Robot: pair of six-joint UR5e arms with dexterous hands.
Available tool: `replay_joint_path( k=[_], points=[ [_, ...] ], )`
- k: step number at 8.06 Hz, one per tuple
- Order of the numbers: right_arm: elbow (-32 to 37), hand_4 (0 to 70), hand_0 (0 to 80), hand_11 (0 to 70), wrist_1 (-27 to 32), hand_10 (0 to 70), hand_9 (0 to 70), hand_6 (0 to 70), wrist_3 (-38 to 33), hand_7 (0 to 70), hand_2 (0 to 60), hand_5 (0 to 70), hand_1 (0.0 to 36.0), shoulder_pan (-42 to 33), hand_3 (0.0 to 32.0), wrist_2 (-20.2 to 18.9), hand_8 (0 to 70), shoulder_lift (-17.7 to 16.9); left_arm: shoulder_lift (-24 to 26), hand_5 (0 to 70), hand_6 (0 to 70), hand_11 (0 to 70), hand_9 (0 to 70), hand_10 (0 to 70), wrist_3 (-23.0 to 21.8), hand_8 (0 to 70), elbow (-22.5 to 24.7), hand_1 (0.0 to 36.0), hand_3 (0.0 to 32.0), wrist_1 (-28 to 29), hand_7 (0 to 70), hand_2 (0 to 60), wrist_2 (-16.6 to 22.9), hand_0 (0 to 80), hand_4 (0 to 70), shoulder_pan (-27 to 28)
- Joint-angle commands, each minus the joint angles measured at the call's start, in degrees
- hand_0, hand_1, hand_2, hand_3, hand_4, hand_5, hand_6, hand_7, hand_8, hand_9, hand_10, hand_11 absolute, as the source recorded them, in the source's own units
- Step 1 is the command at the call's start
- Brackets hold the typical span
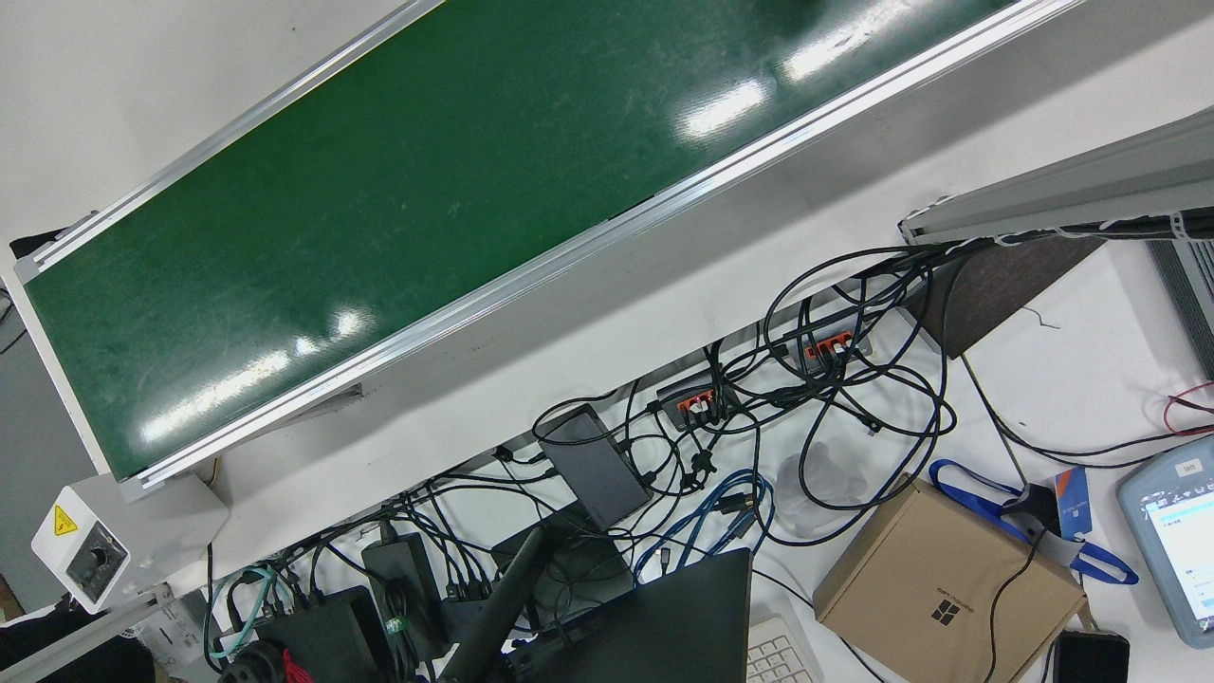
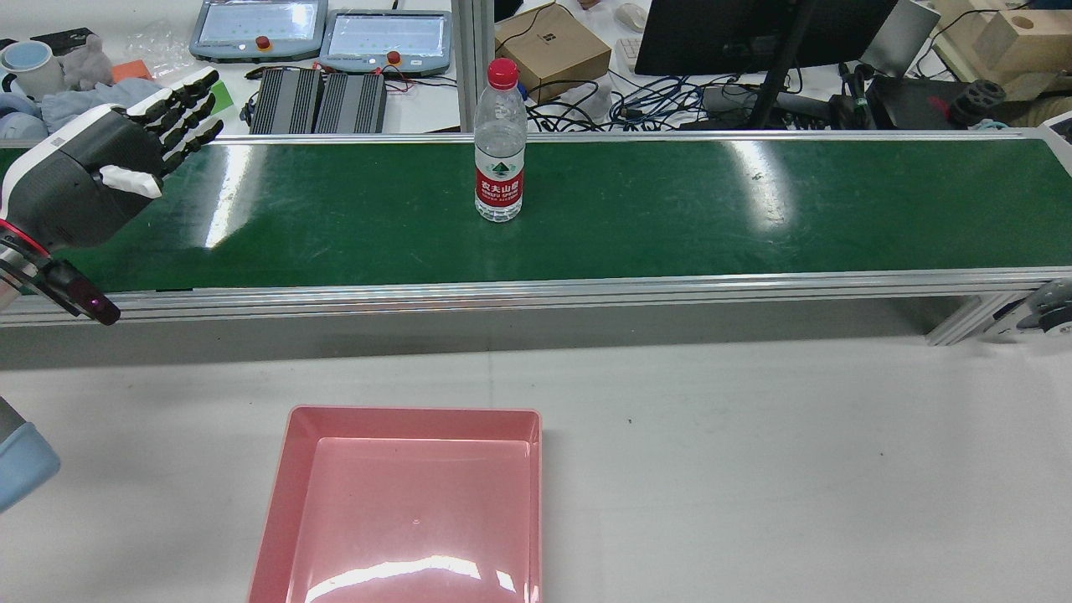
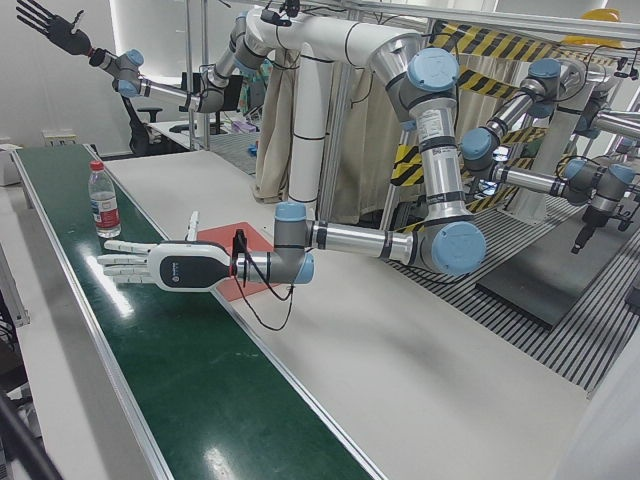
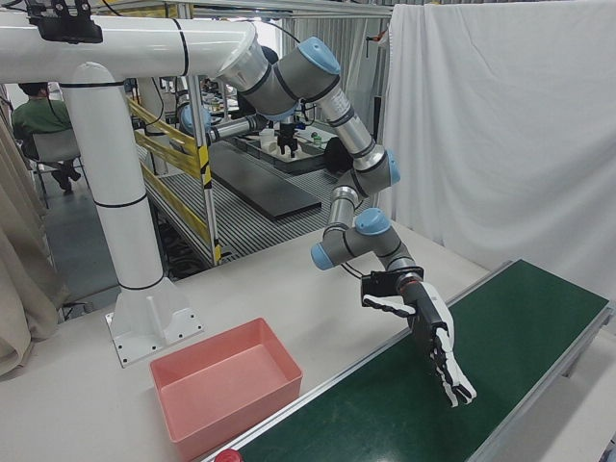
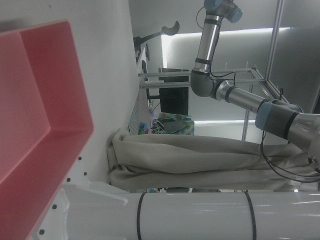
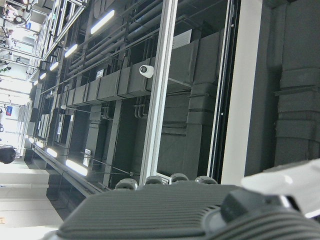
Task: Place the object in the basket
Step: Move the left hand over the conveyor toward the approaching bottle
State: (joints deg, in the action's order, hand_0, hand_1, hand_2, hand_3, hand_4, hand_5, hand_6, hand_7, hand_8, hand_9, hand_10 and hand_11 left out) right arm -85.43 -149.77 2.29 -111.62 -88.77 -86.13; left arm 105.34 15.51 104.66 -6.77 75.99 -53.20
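My left hand point(image 2: 100, 180) hovers empty, fingers spread, over the green conveyor point(image 2: 670, 209) at 9 o'clock of the upright water bottle point(image 2: 500, 142), positioned for a side grasp before transfer to the pink basket point(image 2: 402, 502) on the desk point(image 2: 754, 469).

Arms: silver tubes, light-blue joint caps, white pedestal | left hand point(image 3: 165, 266): white-and-grey shell, white fingers, black cable looped at wrist | same left hand, rear view point(image 2: 100, 167): black fingers, red wrist ring
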Motion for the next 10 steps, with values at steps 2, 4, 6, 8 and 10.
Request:
replay_joint_path(
  k=[2, 4, 6, 8, 10],
  points=[
    [0.0, 0.0, 0.0, 0.0, 0.0, 0.0, 0.0, 0.0, 0.0, 0.0, 0.0, 0.0, 0.0, 0.0, 0.0, 0.0, 0.0, 0.0, 2.4, 6.5, 0.7, 4.8, 0.0, 2.8, 5.3, 0.7, -0.1, 2.9, 0.0, -6.6, 0.0, 0.0, -0.8, 46.8, 12.8, -2.0],
    [0.0, 0.0, 0.0, 0.0, 0.0, 0.0, 0.0, 0.0, 0.0, 0.0, 0.0, 0.0, 0.0, 0.0, 0.0, 0.0, 0.0, 0.0, 3.5, 6.5, 1.4, 5.4, 0.2, 3.3, 5.5, 1.5, 0.0, 3.5, 0.0, -8.8, 0.0, 0.0, -0.8, 47.3, 14.0, -2.5],
    [0.0, 0.0, 0.0, 0.0, 0.0, 0.0, 0.0, 0.0, 0.0, 0.0, 0.0, 0.0, 0.0, 0.0, 0.0, 0.0, 0.0, 0.0, 4.0, 4.6, 1.0, 6.3, 0.0, 3.9, 5.2, 1.2, 0.0, 3.5, 0.0, -4.2, 0.0, 0.0, -0.9, 47.5, 13.1, -2.8],
    [0.0, 0.0, 0.0, 0.0, 0.0, 0.0, 0.0, 0.0, 0.0, 0.0, 0.0, 0.0, 0.0, 0.0, 0.0, 0.0, 0.0, 0.0, 4.1, 4.5, 0.7, 6.9, 0.0, 4.2, 5.5, 1.1, 0.2, 4.7, 0.0, -1.7, 0.0, 0.0, -1.0, 48.4, 12.6, -2.7],
    [0.0, 0.0, 0.0, 0.0, 0.0, 0.0, 0.0, 0.0, 0.0, 0.0, 0.0, 0.0, 0.0, 0.0, 0.0, 0.0, 0.0, 0.0, 4.1, 3.8, 0.0, 6.6, 0.0, 3.9, 5.8, 0.0, -0.1, 4.4, 0.0, -1.1, 0.0, 0.0, -1.0, 48.7, 10.5, -2.4]
  ],
)
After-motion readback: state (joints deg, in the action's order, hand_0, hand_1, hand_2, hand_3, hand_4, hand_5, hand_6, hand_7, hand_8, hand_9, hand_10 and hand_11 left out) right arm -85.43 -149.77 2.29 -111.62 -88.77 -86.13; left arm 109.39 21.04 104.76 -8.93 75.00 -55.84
